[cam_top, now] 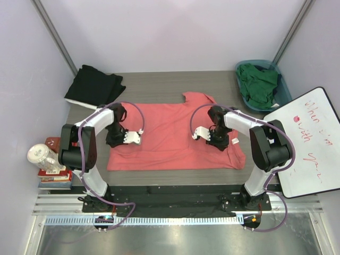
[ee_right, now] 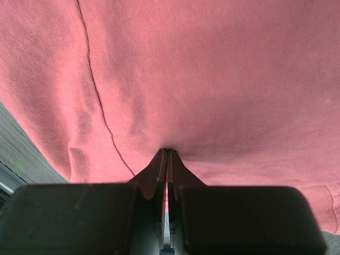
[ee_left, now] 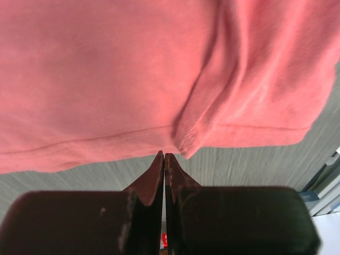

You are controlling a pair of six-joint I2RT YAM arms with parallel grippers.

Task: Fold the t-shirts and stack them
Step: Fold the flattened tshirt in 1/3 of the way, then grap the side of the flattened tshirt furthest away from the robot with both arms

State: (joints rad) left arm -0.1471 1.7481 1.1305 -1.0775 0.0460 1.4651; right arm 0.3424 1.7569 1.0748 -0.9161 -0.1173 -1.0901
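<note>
We found the pink shirt (cam_top: 175, 135) spread flat in the middle of the table (cam_top: 159, 85), between the two arms, with its neck toward the right side. We judged it light, thin and limp. It would sag wherever it was not lifted, and a single pinch would gather it into puckers. The best holds looked to be the doubled hem and the seams, taken at two points well apart so that the cloth hung straight between them.

The left gripper (ee_left: 164, 156) was fully shut, its tips right at the hem where a small fold turned under. We could not tell whether any cloth was caught between them. The right gripper (ee_right: 168, 153) was pressed shut too, and the cloth creased in toward its tips. We took it to have a pinch of the pink shirt, in from the edge and beside a seam.

We counted three shirts. Besides the pink one, a black shirt (cam_top: 95, 87) lay at the far left corner of the table and a green shirt (cam_top: 258, 82) was heaped in the single basket (cam_top: 283, 90) at the far right. Off the table we counted one whiteboard (cam_top: 313, 149) on the right, and on the left one jar (cam_top: 42, 156) on a small pile of books (cam_top: 53, 178).
</note>
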